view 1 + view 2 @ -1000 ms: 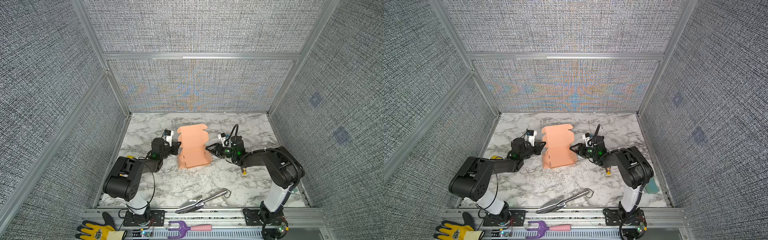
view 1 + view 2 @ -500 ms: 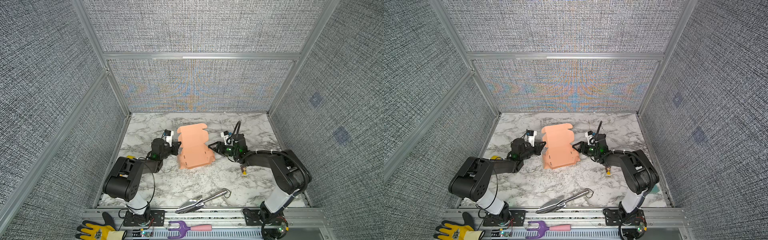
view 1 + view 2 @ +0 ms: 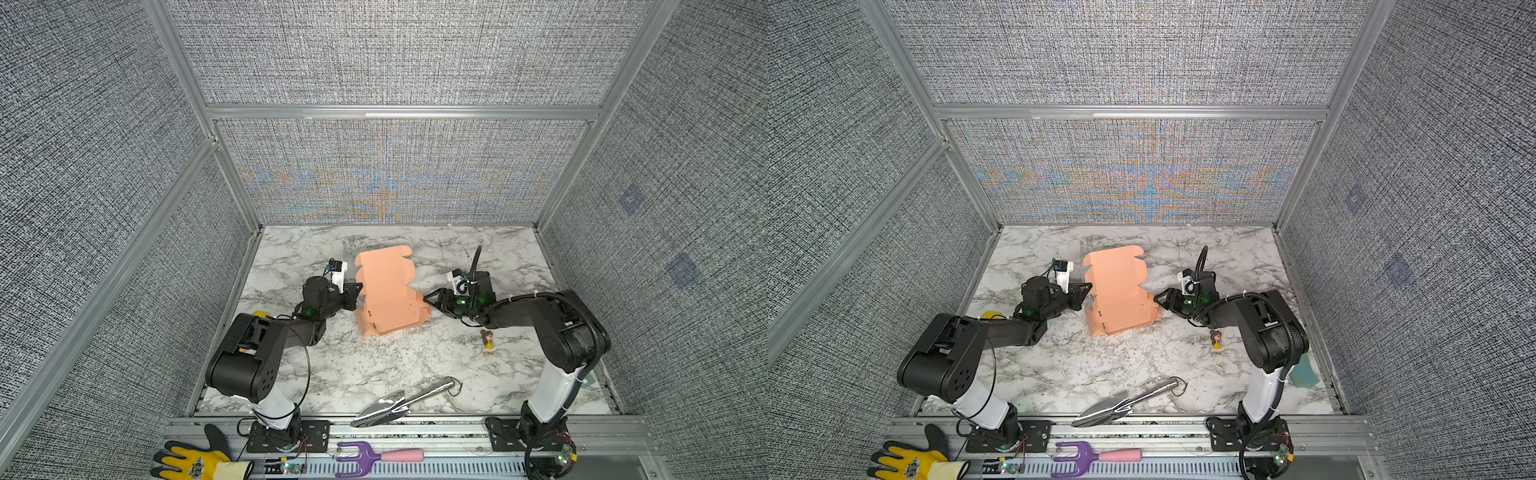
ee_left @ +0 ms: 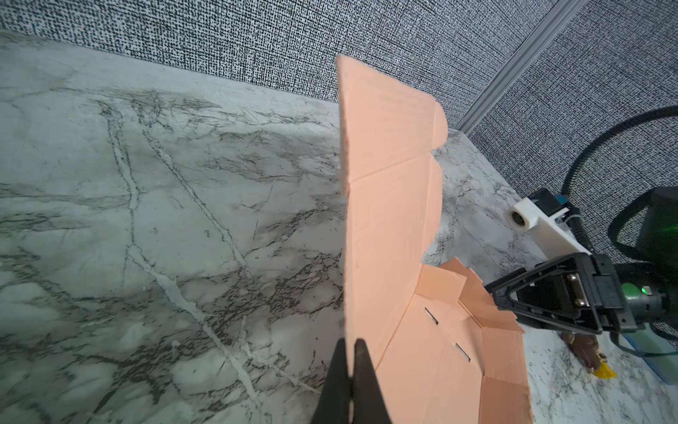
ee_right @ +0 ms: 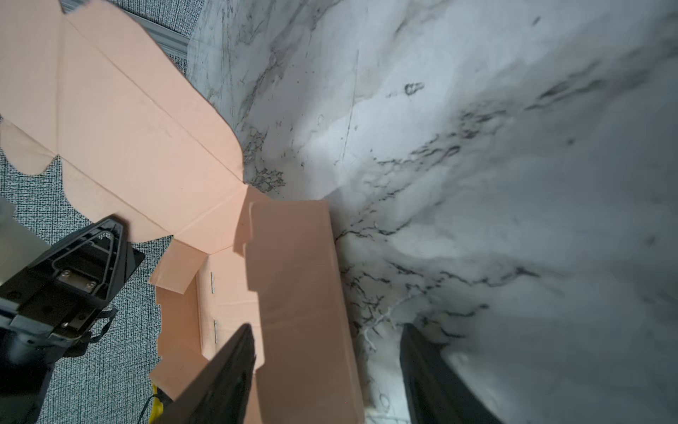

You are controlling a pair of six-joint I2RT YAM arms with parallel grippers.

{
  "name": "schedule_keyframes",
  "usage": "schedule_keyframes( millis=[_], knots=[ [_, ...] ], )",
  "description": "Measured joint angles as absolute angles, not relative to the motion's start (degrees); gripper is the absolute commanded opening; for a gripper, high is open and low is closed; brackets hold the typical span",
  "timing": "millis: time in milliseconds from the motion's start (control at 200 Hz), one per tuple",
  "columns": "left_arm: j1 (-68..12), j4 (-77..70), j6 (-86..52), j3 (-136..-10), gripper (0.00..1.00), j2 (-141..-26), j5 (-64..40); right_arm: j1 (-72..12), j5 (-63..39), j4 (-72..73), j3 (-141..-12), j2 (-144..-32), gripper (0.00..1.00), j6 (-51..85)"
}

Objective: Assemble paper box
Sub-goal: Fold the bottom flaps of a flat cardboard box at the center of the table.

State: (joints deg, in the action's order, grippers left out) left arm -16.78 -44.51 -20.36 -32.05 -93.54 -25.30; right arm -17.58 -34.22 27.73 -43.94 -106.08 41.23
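The paper box (image 3: 388,291) (image 3: 1117,291) is a salmon-pink cardboard piece at mid table, partly folded, with its scalloped lid panel raised toward the back. My left gripper (image 3: 358,291) (image 3: 1088,291) (image 4: 350,343) is shut on the box's left edge; in the left wrist view the thin sheet (image 4: 389,205) runs up from the pinched fingertips. My right gripper (image 3: 428,299) (image 3: 1158,298) (image 5: 326,330) is open at the box's right side. The upright side wall (image 5: 297,275) stands between its fingers, with a gap to the outer one.
A silver trowel (image 3: 403,401) lies near the front edge. A small figurine (image 3: 487,338) stands just in front of my right forearm. On the front rail lie a purple hand fork (image 3: 374,457) and a yellow glove (image 3: 195,463). Grey fabric walls close three sides.
The right arm has shifted its wrist and elbow a little, its gripper staying at the box's right wall. The left gripper and the box have hardly moved.
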Motion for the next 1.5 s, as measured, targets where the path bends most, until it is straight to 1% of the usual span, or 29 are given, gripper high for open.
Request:
schedule_keyframes(
  millis=[130, 335, 445, 630, 916, 1106, 1496],
  knots=[
    [-16.8, -44.6, -20.4, -32.1, 0.00, -93.6, -25.5, -18.3, -34.6, 27.4, -45.6, -107.2, 0.65, 41.0],
    [-16.8, -46.4, -20.4, -31.9, 0.00, -94.8, -25.8, -20.8, -29.6, 15.9, -50.7, -106.5, 0.66, 36.5],
    [-16.8, -49.3, -20.4, -31.1, 0.00, -95.9, -26.8, -21.4, -29.3, 14.3, -51.1, -106.6, 0.66, 35.1],
    [-16.8, -52.0, -20.4, -30.1, 0.00, -96.7, -28.3, -21.4, -31.6, 18.7, -50.0, -107.7, 0.67, 35.4],
    [-16.8, -52.6, -20.4, -30.1, 0.00, -96.7, -28.5, -21.4, -36.4, 24.7, -47.6, -107.9, 0.67, 41.3],
    [-16.8, -52.6, -20.4, -30.1, 0.00, -96.7, -28.5, -21.2, -37.8, 25.2, -46.7, -105.7, 0.67, 44.8],
    [-16.8, -54.1, -20.3, -29.6, 0.00, -96.8, -28.7, -22.1, -39.2, 32.3, -44.2, -105.0, 0.67, 51.3]
  ],
)
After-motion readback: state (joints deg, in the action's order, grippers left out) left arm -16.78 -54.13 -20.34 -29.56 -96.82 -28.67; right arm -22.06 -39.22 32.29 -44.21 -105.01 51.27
